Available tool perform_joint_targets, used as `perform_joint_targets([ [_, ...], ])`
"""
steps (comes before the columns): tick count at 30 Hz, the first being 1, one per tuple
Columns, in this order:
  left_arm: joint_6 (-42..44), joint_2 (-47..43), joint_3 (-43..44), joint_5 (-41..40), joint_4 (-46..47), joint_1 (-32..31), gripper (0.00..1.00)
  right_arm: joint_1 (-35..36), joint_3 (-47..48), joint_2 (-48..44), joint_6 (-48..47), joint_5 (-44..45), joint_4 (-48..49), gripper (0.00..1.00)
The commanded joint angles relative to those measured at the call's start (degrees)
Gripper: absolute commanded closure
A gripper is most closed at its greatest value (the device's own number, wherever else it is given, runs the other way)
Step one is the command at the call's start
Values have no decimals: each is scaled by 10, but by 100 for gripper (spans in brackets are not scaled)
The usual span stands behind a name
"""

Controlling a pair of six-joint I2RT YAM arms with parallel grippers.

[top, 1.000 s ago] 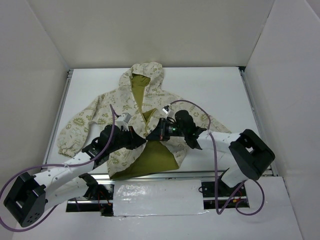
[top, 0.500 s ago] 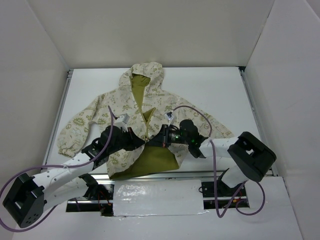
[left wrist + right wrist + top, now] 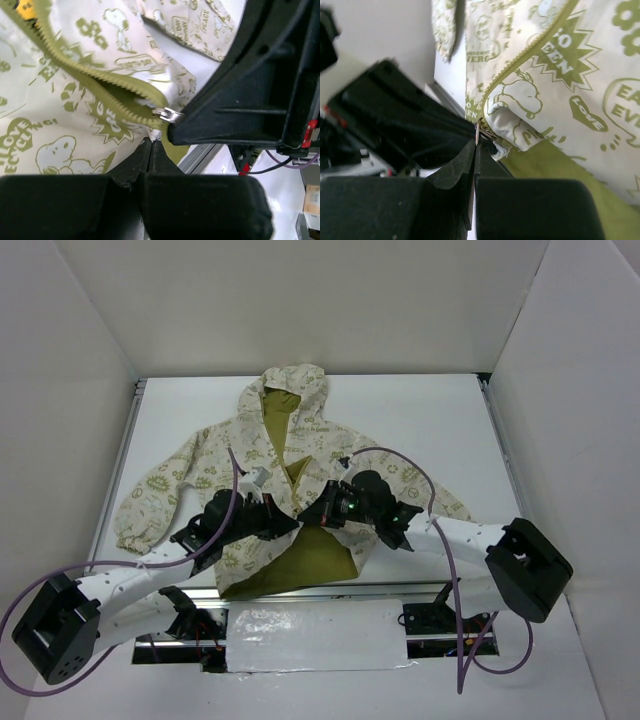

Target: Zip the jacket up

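Two grippers meet at jacket (image 3: 250,455) near hem: left gripper (image 3: 152,147) pinches olive zipper edge; right gripper (image 3: 475,146) clamps zipper pull (image 3: 168,115) (silver).

The cream doodle-printed jacket (image 3: 250,480) is matt woven cloth; its small silver zipper pull (image 3: 169,114) is glossy metal; the left gripper (image 3: 152,145) has matt black plastic fingers (image 3: 131,167).
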Motion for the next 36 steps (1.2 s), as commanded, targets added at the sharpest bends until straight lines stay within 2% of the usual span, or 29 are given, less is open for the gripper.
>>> perform_joint_targets([
  [1,37,21,-14,46,-7,-21,100,0,88,-24,67,105,-108,100],
  [7,56,44,-10,44,-11,-55,100,1,151,14,143,200,-231,100],
  [13,78,60,2,12,-51,-90,100,1,169,45,170,227,-265,100],
  [17,79,84,-6,21,-41,-109,100,1,214,77,168,232,-264,100],
  [21,71,103,-14,17,-24,-127,100,2,240,86,158,213,-219,100],
  [25,66,63,-27,0,-33,-128,100,2,259,104,125,188,-205,100],
  [28,69,37,-21,-31,-61,-128,100,0,238,119,105,127,-159,100],
  [30,56,27,-10,-87,-106,-127,100,2,200,113,103,113,-123,100],
  [36,14,-3,15,-215,-206,-128,100,18,123,63,112,152,-139,100],
])
